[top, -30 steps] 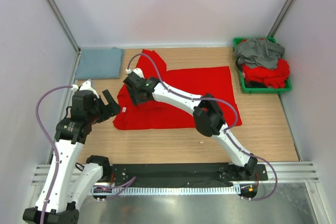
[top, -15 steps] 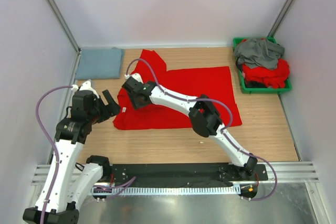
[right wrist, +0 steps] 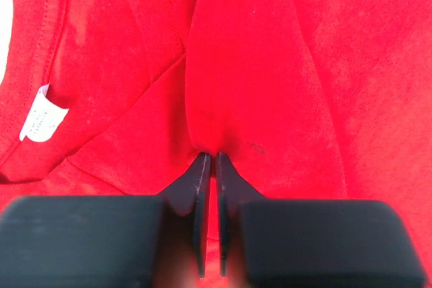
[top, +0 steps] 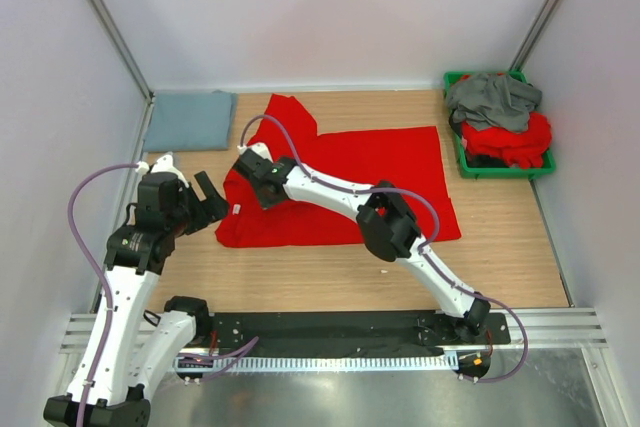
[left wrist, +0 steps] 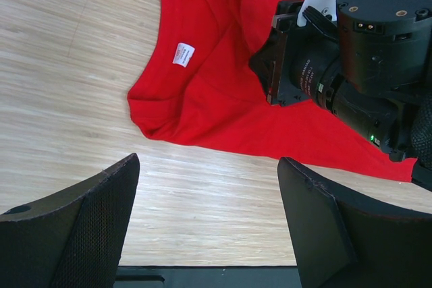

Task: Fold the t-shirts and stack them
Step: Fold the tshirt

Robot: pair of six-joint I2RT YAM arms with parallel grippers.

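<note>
White neck label illegible; right pincer clamped on red t-shirt; left pincer apart.

Print on neck label unreadable — red t-shirt partly under right arm.

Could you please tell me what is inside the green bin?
A crumpled grey t-shirt lies on top of red t-shirts in the green bin; black cloth shows beneath them.

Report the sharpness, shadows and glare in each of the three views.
Top external: evenly lit, sharp, only faint shadows on the table. Left wrist: wood grain crisp, left gripper dark in the foreground. Right wrist: red t-shirt folds sharp, right gripper body blurred, top-left corner washed out.
</note>
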